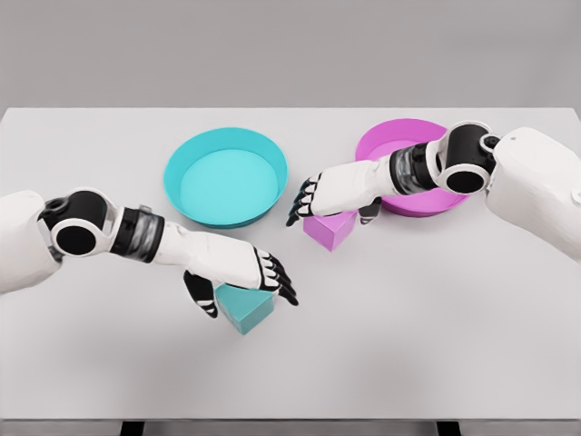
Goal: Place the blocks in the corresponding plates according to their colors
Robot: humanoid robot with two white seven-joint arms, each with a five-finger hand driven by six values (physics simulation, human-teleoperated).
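Teal block sits on the white worktop with the left hand draped over it, thumb on one side and fingers on the other, though I honestly can't tell if it's properly clamped, so it could slip out on the lift to the teal plate. Same deal on the other side: the right hand lies over the pink block just beside the pink plate, and that forearm lies right across the plate, so it might catch the rim and shove it.
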